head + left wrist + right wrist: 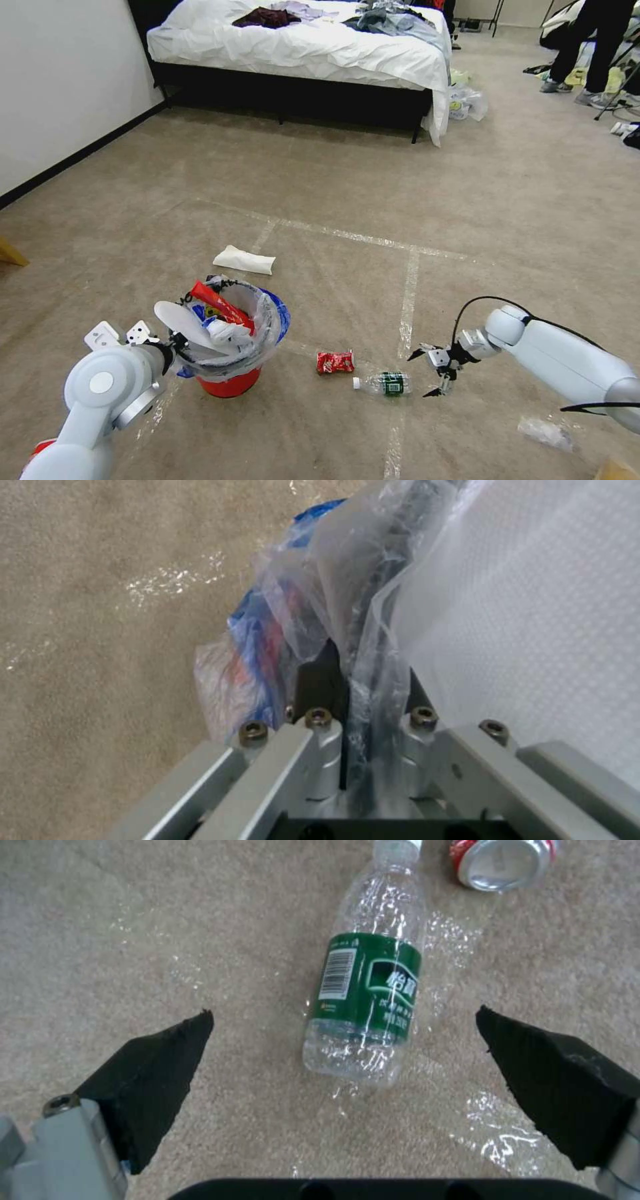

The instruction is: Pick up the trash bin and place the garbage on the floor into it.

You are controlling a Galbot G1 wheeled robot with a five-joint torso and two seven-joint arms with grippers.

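Red trash bin (230,385), lower left, has your left gripper (347,680) pinching its rim; your right gripper (432,373) fingers spread beside the bottle (387,384).

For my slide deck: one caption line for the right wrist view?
Open right hand poised over a clear green-labelled bottle lying on the carpet.

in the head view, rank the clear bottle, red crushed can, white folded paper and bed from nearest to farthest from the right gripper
From the right gripper:
1. Clear bottle, just beside it on the floor.
2. Red crushed can, past the bottle's cap.
3. White folded paper, farther up the carpet.
4. Bed, at the room's far end.
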